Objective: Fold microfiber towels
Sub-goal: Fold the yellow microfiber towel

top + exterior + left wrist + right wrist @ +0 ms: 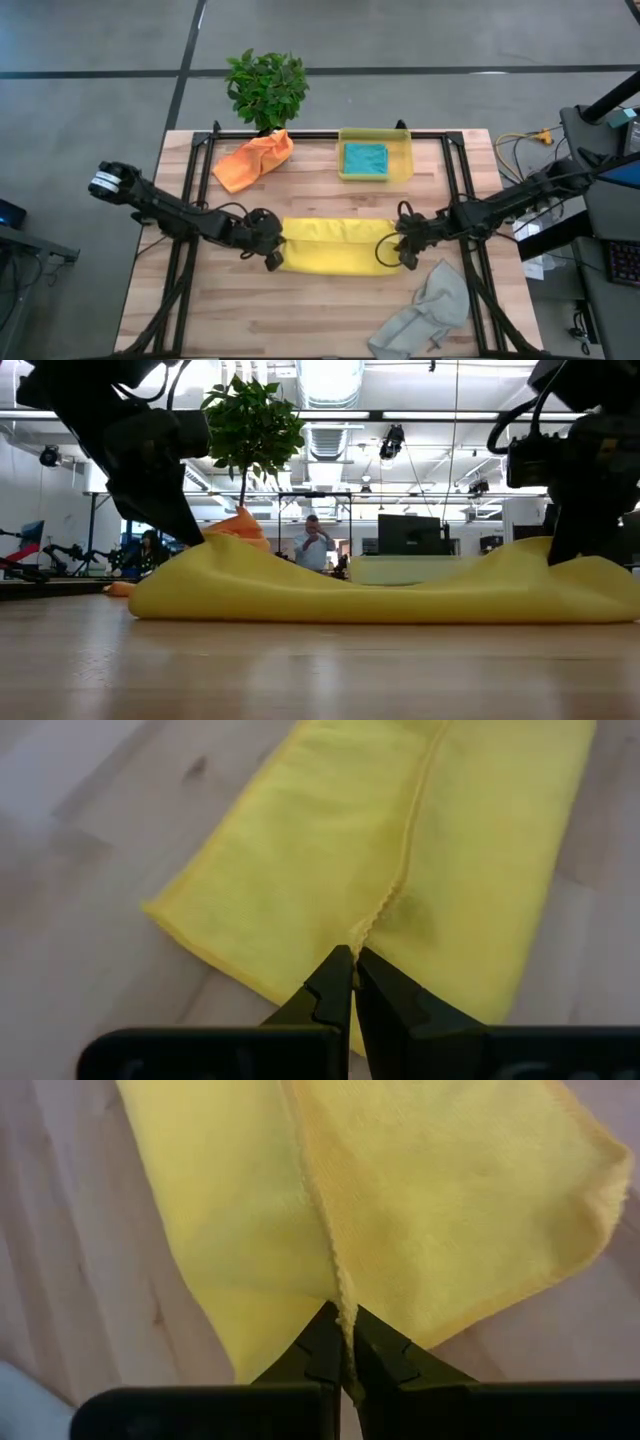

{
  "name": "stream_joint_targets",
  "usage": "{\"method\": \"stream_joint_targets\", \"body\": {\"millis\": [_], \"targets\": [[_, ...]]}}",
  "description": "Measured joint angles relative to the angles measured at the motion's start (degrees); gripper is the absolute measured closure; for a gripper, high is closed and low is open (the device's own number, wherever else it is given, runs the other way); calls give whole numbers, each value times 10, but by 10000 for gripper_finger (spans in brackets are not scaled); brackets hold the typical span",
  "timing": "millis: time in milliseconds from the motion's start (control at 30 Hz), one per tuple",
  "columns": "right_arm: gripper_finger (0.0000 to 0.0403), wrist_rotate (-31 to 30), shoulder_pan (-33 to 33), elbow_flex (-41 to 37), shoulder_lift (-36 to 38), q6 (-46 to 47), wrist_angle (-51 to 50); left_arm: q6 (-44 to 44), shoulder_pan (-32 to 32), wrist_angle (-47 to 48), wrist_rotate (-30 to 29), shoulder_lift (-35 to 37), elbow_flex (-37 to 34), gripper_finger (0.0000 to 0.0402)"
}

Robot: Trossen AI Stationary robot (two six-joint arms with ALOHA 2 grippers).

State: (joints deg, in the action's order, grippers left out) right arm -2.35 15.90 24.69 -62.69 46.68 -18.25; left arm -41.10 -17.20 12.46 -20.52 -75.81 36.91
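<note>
The yellow towel (335, 246) lay half-folded at centre frame, each end pinched at its edge by closed fingers: left gripper (272, 247) on its left, right gripper (405, 243) on its right. Orange towel (254, 160) upper left, teal towel (365, 158) in the bin (408, 158) above, grey towel (428, 310) lower right.

Light wooden plank table (320, 310) with a folded yellow microfiber towel (335, 246), crumpled orange towel (252, 160), rumpled grey towel (428, 310), translucent yellow plastic bin (405, 152) and leafy green potted plant (266, 88) on it.
</note>
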Motion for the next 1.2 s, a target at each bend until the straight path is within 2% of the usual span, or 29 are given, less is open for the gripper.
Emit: {"method": "stream_joint_targets", "body": {"millis": [733, 1200], "targets": [[394, 28, -130, -5, -2, -86, -13, -2, 46, 6, -57, 0, -9, 402], [394, 39, -175, -4, -17, -114, -16, 14, 61, 36, -71, -6, -9, 402]]}}
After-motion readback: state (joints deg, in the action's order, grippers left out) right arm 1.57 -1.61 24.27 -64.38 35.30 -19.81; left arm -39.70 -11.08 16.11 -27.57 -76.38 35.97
